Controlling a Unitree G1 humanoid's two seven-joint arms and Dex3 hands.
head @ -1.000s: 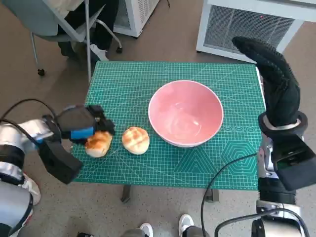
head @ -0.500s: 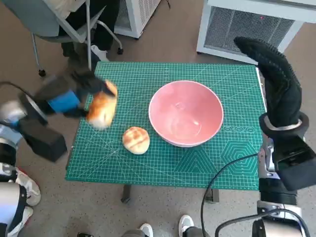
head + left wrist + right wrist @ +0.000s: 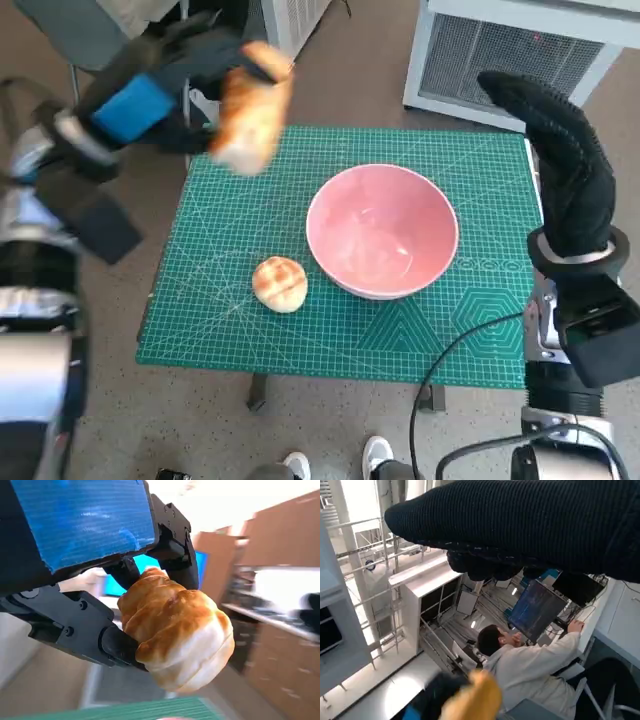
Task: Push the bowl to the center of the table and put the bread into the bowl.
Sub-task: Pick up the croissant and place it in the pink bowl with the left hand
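My left hand (image 3: 150, 85) grips a crusty golden bread roll (image 3: 250, 105) between black fingers (image 3: 175, 555), raised beside the smooth pink bowl (image 3: 382, 230).

- Even, soft daylight on the green surface (image 3: 400, 330); shadows faint.
- Raised left hand (image 3: 150, 85) and bread (image 3: 250, 100) are motion-blurred.
- Left wrist background smeared, overexposed.
- Right wrist view glares white.

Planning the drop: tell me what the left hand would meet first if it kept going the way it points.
Probably nothing: the left hand, gripping a bread roll, points rightward above the table's far edge, beyond the pink bowl. Depth is unclear.
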